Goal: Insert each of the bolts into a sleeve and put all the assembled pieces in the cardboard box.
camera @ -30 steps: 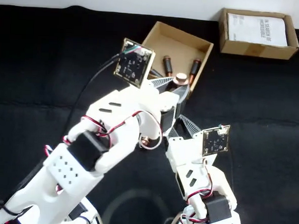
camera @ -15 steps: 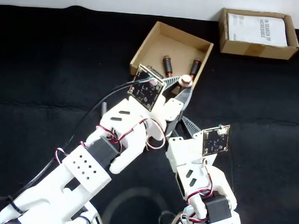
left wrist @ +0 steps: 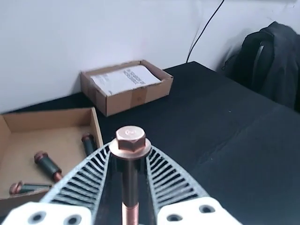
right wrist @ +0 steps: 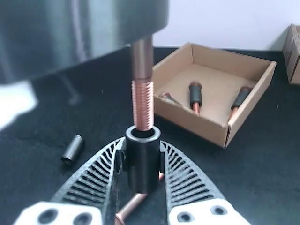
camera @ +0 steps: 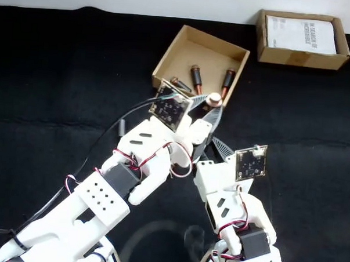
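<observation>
Step in hand: we judge this to be the insertion itself, with the long copper hex-head bolt [left wrist: 133, 140] being mated to the short black cylindrical sleeve [right wrist: 142, 164].
Left gripper [left wrist: 131, 157]: its ribbed grey fingers [left wrist: 89, 180] pinch the bolt's shank just under the head. The bolt stands upright, head up.
Right gripper [right wrist: 142, 150]: its jaws are pressed against the sleeve's sides and hold it upright, bore facing up.
Bolt relative to sleeve: in the right wrist view the threaded tip [right wrist: 142, 108] sits in line with the bore, right at the sleeve's mouth. We cannot tell how far it has entered, if at all.
Where this happens: just in front of the open brown cardboard box [camera: 168, 49], near its front right corner. In the high view the bolt head [camera: 214, 99] shows beside that wall.
Next move calls for: by our reading, a straight downward push of the bolt along the sleeve's axis while the right jaws keep the sleeve from tipping. Any tilt would likely jam the threads on the rim.
Progress: three assembled pieces [camera: 196, 77] lie in the box. One loose black sleeve [camera: 121, 127] lies on the black table cloth [camera: 61, 74], well apart from both grippers, so we reckon at least one more pairing remains.
After insertion: the joined piece has only a short carry over the box wall.
</observation>
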